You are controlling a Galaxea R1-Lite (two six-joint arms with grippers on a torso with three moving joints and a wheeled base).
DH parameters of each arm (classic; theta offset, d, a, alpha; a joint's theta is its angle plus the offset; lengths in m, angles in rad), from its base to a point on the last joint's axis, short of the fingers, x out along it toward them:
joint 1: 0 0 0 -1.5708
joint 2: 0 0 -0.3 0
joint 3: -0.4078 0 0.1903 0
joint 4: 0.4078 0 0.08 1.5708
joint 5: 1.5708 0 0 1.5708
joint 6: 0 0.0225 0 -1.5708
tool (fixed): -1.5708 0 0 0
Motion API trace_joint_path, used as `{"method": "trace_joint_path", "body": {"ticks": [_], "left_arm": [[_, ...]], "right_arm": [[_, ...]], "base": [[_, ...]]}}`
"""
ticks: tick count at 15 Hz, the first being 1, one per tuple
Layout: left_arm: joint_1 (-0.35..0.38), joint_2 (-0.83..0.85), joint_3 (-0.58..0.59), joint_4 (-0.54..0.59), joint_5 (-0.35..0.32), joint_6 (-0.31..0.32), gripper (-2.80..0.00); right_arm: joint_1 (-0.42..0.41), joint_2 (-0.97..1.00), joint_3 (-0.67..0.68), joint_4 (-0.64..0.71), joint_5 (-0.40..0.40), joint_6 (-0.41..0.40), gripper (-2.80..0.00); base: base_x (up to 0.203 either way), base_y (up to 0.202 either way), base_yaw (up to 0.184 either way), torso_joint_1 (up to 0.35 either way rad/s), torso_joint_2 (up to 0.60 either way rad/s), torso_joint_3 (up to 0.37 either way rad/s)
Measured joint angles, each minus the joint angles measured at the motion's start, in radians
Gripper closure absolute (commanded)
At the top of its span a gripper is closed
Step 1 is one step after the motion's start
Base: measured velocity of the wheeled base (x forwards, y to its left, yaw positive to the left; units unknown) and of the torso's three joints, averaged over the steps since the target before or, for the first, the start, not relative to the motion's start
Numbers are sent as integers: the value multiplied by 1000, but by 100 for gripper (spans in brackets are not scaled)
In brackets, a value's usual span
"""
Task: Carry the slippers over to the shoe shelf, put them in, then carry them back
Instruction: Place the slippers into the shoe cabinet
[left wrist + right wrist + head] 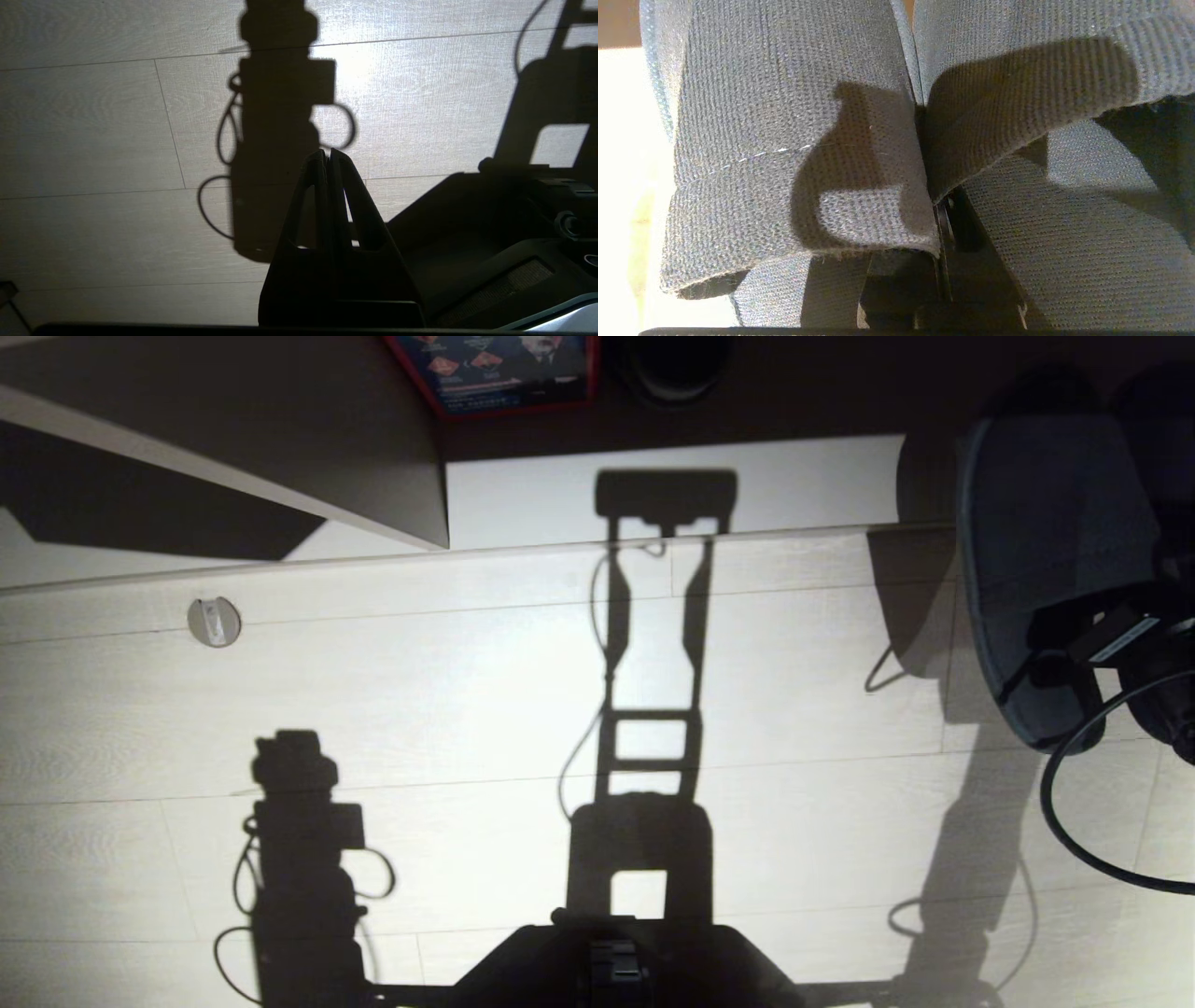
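Floor (794, 691): pale wood-grain planks, seams running across the head view, brightly lit in the middle.
Raised strip: a lighter, smoother band (803, 485) lies beyond a straight edge at the far side of the planks.
Disc (214, 622): small, round, grey, set flat on the planks near that edge, toward the robot's left.
Board (280, 439): dark grey-brown panel slanting over the far left corner, its pale edge ending in a corner above the lighter band.
Box (504, 371): red-edged, printed blue face, at the far edge in dim light.
Shadows: robot's trunk and arms fall dark across the planks.
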Motion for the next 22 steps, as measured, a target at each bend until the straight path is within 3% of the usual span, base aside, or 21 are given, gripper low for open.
{"method": "trace_joint_path", "body": {"ticks": [6,14,22], "left_arm": [[0,0,0,0,0,0,0],[0,0,0,0,1,0,0],[0,0,0,0,0,0,0]], "right_arm": [[0,55,-41,-20,-4,-1,0],[-32,155,-223,-20,-22,-1,0],[-41,193,-270,-20,-39,1,0]], "base": [[0,0,0,0,0,0],[0,0,0,0,0,0],[0,0,0,0,0,0]]}}
